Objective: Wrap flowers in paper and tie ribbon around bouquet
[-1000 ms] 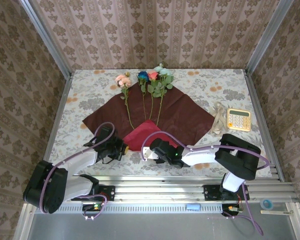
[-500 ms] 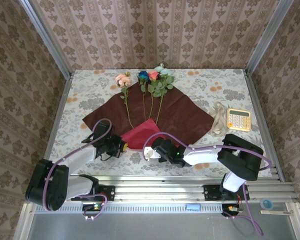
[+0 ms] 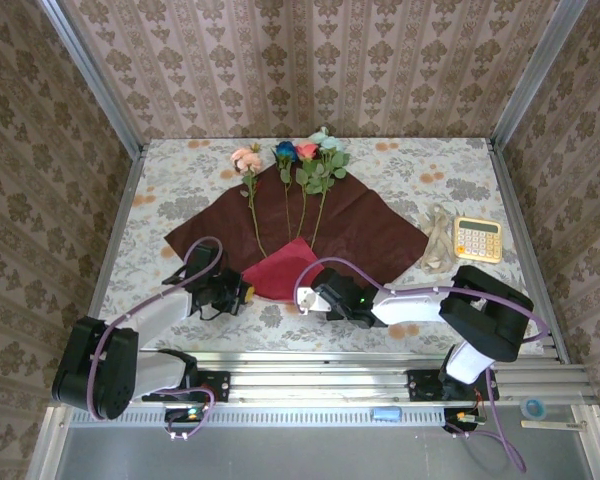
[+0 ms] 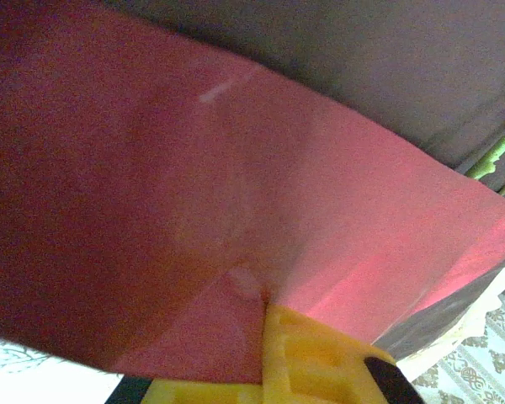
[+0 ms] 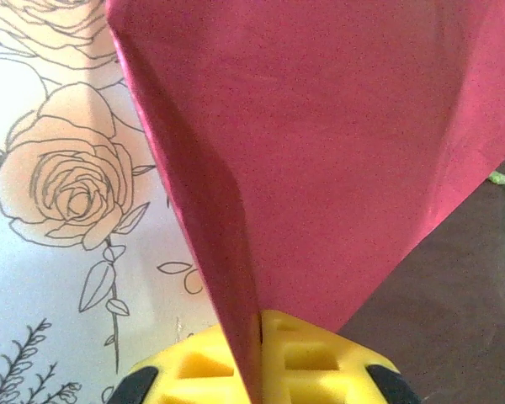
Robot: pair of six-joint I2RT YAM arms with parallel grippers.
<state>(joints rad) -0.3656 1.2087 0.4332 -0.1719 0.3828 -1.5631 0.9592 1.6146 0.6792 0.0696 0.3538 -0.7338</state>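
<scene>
Top external view: the dark red paper (image 3: 370, 235) lies spread as a diamond on the floral tablecloth (image 3: 170, 180), at the centre of the table. Its near corner is turned up and back, exposing a brighter red underside.

The flowers (image 3: 298, 152) lie on the paper. The heads sit at its far corner, and the green stems run toward the near side and pass under the turned-up flap.

The ribbon (image 3: 437, 240) lies in a loose heap off the right corner of the paper, just beside a yellow calculator (image 3: 477, 238).

Left gripper (image 3: 242, 293): positioned at the left end of the flap. In the left wrist view its yellow fingers (image 4: 320, 358) are clenched on the paper (image 4: 236, 185).

Right gripper (image 3: 315, 297): positioned at the right end of the flap. In the right wrist view the jaws of the right gripper (image 5: 257, 337) are closed on a folded edge of the paper (image 5: 337, 135), which rises above the tablecloth (image 5: 59, 177).
</scene>
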